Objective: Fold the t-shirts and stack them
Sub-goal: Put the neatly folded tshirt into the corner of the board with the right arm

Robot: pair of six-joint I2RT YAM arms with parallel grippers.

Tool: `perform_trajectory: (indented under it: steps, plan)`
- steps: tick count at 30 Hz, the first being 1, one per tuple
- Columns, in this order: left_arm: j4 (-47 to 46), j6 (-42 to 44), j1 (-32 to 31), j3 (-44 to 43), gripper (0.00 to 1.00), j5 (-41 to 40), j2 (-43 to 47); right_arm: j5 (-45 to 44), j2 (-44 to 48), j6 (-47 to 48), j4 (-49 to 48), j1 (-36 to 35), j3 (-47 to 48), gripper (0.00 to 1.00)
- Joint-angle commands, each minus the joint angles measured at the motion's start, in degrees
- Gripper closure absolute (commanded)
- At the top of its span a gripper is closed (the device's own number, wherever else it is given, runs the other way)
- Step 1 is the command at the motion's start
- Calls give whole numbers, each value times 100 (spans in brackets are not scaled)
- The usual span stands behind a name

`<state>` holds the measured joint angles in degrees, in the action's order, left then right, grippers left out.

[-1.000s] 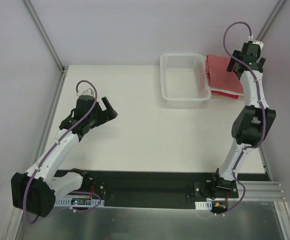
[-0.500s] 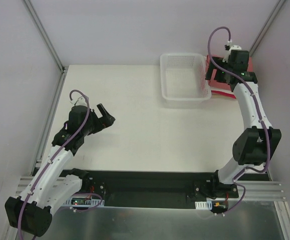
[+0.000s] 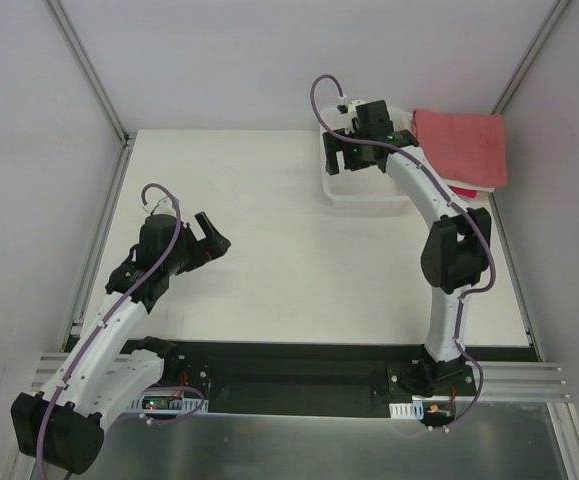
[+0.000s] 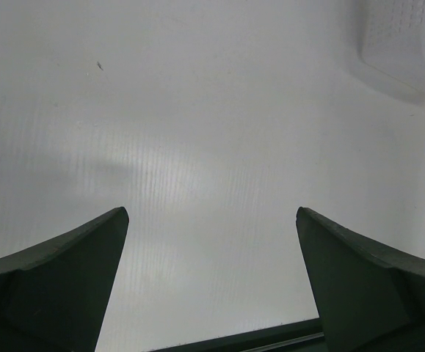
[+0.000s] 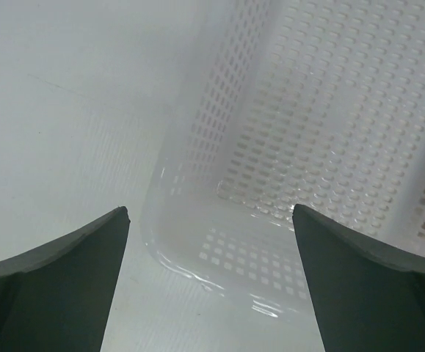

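Work surface: one white table (image 3: 289,270), enclosed by pale wall panels (image 3: 219,60). One white plastic lattice basket (image 3: 359,197) stands at the far right of the table. The forearm of the right arm crosses above it and hides much of its interior from the top camera. Just beyond the basket's right side, in the far right corner, lies one pile of cloth. The salmon-red t-shirt (image 3: 461,145) lies on top and is folded flat. Thin edges of the cream-white t-shirt (image 3: 466,184) and the pink-red t-shirt (image 3: 472,191) show beneath its near side. Count: three shirts, none inside the basket as far as can be seen. The right gripper (image 3: 352,160) hangs over the basket's left end. Its wrist camera shows both fingers (image 5: 58,286) spread wide, with nothing between them. Below them are the basket rim and perforated wall (image 5: 307,147), and a trace of red shows through the lattice at the right edge. The left gripper (image 3: 216,232) is over bare table at the left, well apart from the basket and the pile. Its fingers (image 4: 58,286) are likewise fully parted and grip nothing; one basket corner (image 4: 403,40) shows at the top right of that view. Count: two arms and two purple cables (image 3: 169,205), one looped at each wrist.
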<state>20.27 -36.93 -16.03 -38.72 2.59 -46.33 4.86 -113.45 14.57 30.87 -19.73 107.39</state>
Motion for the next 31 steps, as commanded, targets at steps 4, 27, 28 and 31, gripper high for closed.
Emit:
perform_trajectory:
  steps: [4,27,28,31]
  plan:
    - [91,-7,30,49,1,66,88,-451,-336,99,104,-295,406,3]
    - [276,-87,21,-136,1,-233,256,-1022,2556,-639,-2015,-357,-2777,3]
    - [284,-78,30,-145,1,-224,256,-1057,2556,-648,-2015,-357,-2768,3]
    - [311,-43,30,-188,1,-233,229,-1049,2538,-709,-2024,-357,-2759,3]
